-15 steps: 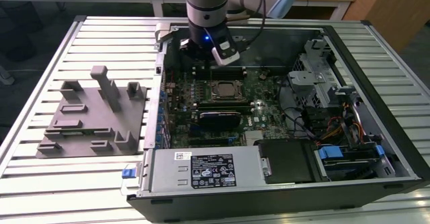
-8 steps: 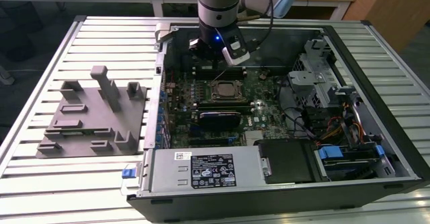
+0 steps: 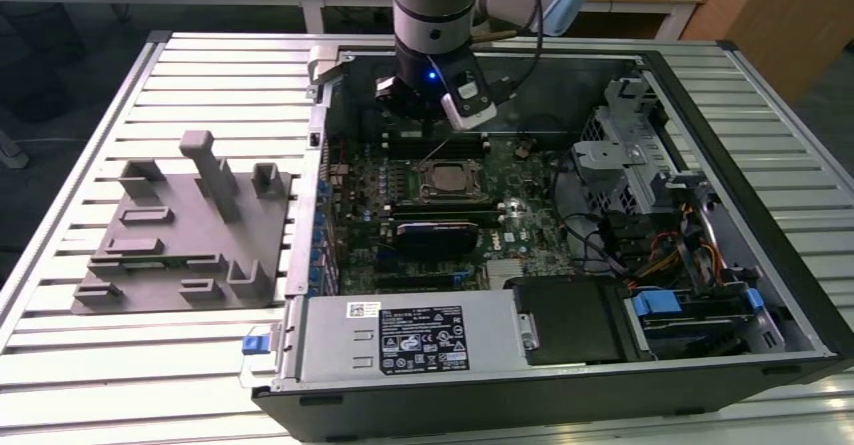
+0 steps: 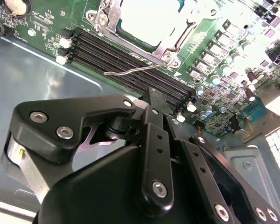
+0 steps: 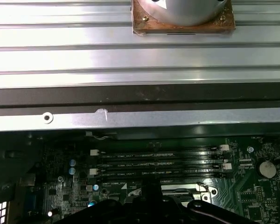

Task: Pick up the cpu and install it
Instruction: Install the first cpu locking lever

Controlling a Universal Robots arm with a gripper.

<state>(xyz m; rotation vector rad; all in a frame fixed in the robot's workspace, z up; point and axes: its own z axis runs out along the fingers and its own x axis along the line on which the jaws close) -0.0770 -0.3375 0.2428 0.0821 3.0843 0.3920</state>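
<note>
One part of the job looks done: the cpu (image 3: 447, 178) lies flat in its socket in the middle of the green board, inside the open computer case (image 3: 534, 405) on the slatted worktop (image 3: 80, 165). In the second wrist view its top shows as a bright square framed by the metal socket bracket (image 4: 170, 44). The thin wire lever (image 4: 135, 70) beside it stands free over the memory slots (image 4: 126, 58) rather than tucked down. From that I judge the chip is placed but not yet locked in. The gripper (image 3: 430, 110) hangs over the board toward the back wall of the case, above the memory slots and apart from the chip. It is not carrying the chip, and it is closed. A grey tray (image 3: 174, 255) with upright posts sits on the worktop at the exterior view's left, just beside the case.
</note>
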